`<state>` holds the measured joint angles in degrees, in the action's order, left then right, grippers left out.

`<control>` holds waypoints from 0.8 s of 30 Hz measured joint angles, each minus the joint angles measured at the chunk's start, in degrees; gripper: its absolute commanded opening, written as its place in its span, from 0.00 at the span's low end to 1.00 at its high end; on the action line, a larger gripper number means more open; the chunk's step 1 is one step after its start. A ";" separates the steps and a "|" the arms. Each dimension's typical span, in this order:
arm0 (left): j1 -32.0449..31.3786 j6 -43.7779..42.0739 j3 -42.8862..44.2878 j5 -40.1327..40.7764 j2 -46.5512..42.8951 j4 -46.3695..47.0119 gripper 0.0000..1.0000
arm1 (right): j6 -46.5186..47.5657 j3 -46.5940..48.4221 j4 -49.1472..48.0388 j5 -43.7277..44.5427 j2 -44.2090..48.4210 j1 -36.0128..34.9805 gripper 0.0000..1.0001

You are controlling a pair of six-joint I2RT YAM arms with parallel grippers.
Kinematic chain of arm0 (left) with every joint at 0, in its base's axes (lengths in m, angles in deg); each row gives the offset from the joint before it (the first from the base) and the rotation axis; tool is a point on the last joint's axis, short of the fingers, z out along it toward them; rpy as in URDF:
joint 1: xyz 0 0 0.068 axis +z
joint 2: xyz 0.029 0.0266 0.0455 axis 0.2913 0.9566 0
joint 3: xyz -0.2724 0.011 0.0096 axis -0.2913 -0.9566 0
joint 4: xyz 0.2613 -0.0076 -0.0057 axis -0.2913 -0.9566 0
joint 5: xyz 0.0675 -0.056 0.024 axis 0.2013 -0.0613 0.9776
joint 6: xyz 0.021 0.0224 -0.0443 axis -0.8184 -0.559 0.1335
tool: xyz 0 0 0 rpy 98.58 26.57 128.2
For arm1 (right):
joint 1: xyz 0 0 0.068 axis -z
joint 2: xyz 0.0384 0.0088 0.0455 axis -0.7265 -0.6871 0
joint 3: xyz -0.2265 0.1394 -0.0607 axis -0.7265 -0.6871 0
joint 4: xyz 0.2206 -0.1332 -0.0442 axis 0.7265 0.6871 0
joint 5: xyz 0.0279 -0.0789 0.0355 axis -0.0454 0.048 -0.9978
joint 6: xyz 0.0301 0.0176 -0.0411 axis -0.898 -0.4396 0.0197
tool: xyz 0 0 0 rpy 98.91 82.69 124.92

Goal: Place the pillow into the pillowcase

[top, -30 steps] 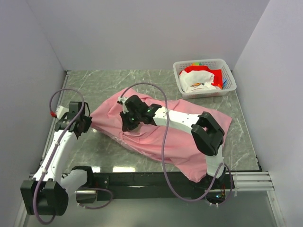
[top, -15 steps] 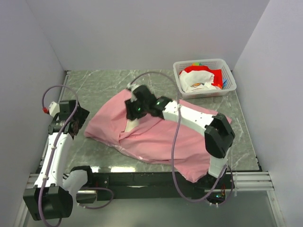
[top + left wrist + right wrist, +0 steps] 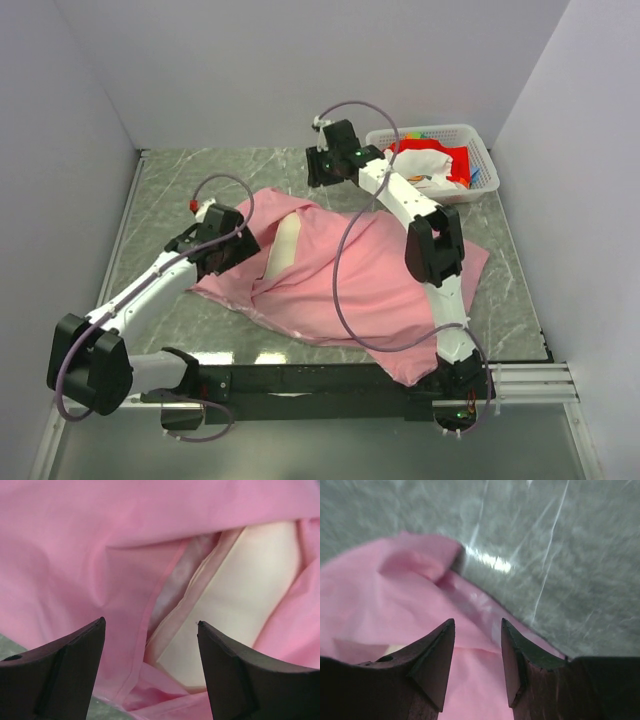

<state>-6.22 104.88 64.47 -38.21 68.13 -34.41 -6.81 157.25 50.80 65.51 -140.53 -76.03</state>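
At centre frame of the top view, the pillowcase [image 3: 380,280] is being seen spread over the table [image 3: 200,180]. The pillow [image 3: 284,245] is lying mostly inside it, with only a cream strip being exposed at the opening, long axis running top to bottom of frame, slightly slanted. Just left of that strip the left pincer [image 3: 235,250] is being held, jaws spread wide, empty; judged the nearer arm. Well above, at upper centre, the right pincer [image 3: 322,172] is being held narrowly parted, empty. At upper right, red and white cloths [image 3: 425,170] are being held in the basket [image 3: 480,150].
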 measured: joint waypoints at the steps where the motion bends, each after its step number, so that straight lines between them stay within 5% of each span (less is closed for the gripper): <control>1: -0.39 0.09 -1.40 -0.55 0.13 0.79 0.79 | 0.81 -0.02 1.09 -0.85 -1.16 0.24 0.51; 7: -5.20 1.27 -7.50 -4.28 0.04 2.84 0.79 | 3.30 -6.34 2.69 -6.51 -3.19 -0.11 0.54; 13: -8.24 3.82 -8.57 -4.68 1.31 4.70 0.52 | 3.28 -9.49 1.01 -9.88 -3.17 -0.31 0.55; 16: -8.33 4.68 -8.66 -3.65 1.92 4.55 0.24 | 3.02 -9.49 0.20 -11.04 -3.17 -0.35 0.55; 20: -8.37 5.86 -8.85 -1.16 1.09 2.60 0.02 | 2.60 -10.10 -1.49 -12.26 -3.02 -0.57 0.56; 24: -8.37 6.75 -9.05 0.44 -2.27 0.00 0.01 | 2.29 -10.62 -2.25 -13.07 -2.99 -0.70 0.41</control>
<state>-14.59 111.63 55.42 -37.77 65.86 -34.41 -4.51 146.63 48.55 52.44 -143.53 -76.73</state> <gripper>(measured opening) 0.020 0.528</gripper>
